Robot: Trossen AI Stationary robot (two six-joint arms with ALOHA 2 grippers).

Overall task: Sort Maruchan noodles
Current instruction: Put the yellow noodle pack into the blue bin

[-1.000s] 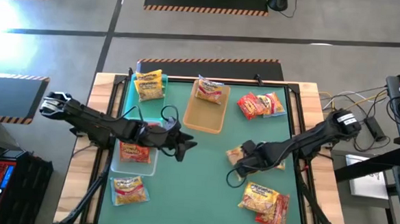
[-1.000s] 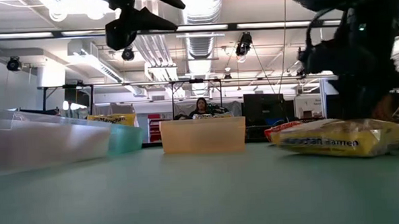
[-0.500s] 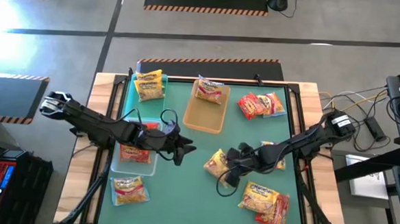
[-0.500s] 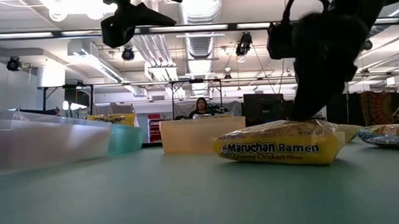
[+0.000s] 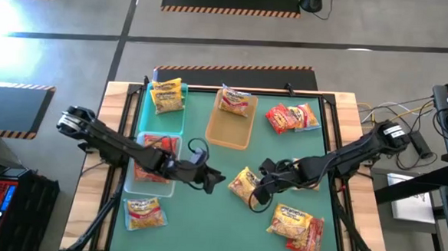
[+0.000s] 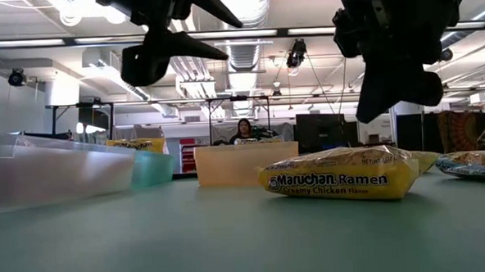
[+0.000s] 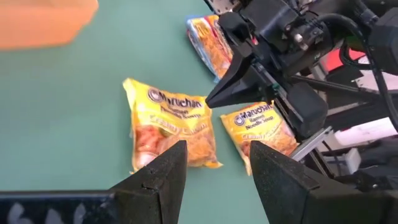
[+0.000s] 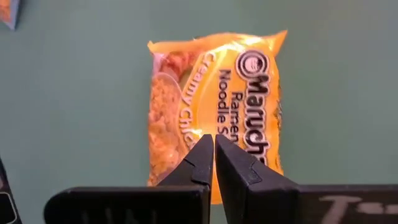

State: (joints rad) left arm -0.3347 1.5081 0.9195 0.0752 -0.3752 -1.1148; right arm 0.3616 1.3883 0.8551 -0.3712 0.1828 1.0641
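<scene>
Looking down in the high view, a yellow Creamy Chicken packet (image 5: 242, 182) lies loose on the green table (image 5: 226, 233) just below centre of the frame, between the two arms; the left gripper (image 5: 215, 178) sits just to its left, the right gripper (image 5: 256, 192) at its lower right edge, so both are close, the right one slightly overlapping it. Other Maruchan packets lie well apart: in the teal tray (image 5: 166, 99) at upper left, the tan tray (image 5: 231, 120) at upper centre, the clear tray (image 5: 152, 168) at left. Low view: the packet (image 6: 340, 175) rests flat at centre right, long side across the frame, with the right gripper (image 6: 385, 85) hanging above it, clear of the wrapper, and the left gripper (image 6: 197, 31) high at upper left. Left wrist view: the left fingers (image 7: 163, 174) stand apart with nothing between them; the packet (image 7: 171, 130) lies ahead of the gap, long axis running across the frame, the right arm's gripper beside it at centre right. Right wrist view: the right jaws are pressed together, empty, with the packet (image 8: 214, 106) straight ahead, long axis running up the frame in line with the fingers. Judgement: the left arm, already spread, looks better set to take it.
</scene>
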